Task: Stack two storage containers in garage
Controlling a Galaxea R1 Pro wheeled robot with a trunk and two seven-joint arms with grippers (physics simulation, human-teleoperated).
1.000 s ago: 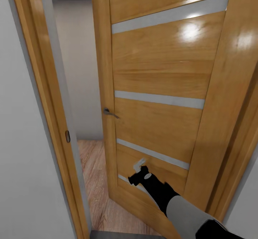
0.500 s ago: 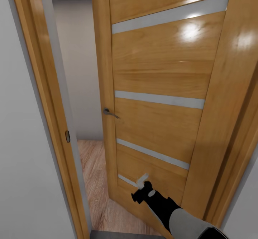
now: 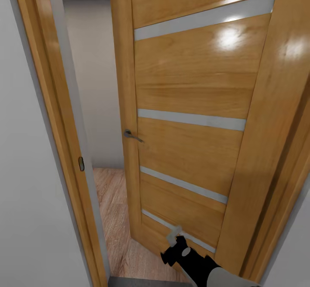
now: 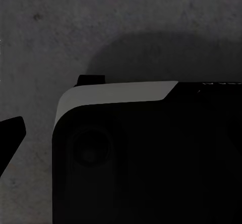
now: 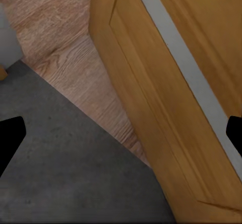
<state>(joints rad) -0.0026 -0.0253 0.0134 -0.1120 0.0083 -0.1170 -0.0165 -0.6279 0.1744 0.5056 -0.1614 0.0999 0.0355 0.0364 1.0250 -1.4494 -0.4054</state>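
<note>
Standing at a doorway, the robot faces a glossy honey-coloured wooden door with pale horizontal inlay strips (image 3: 189,123), swung partly open, with a metal lever handle (image 3: 131,135) near its free edge. The black right claw (image 3: 175,235) sits low, close to the door's bottom panel; whether it touches the panel cannot be told. In the right wrist view two dark fingertips (image 5: 10,141) stand well apart at opposite sides, so this claw is spread and holds nothing. The left wrist view looks down on the dark grey mottled concrete floor (image 4: 101,27) and a black, grey-edged part of the robot's own body (image 4: 151,153); whether the left claw is spread or closed cannot be told.

Beyond the gap lies light wood-plank flooring (image 3: 110,205), likely toward the living room. The orange-red storage containers are presumably still there, so the concrete underfoot is probably the garage side.

Handling judgement: thin-walled, lidless shallow bins should be light but flexible; grip a long wall near its middle, or use both claws on opposite rims, avoiding hard squeezing
</note>
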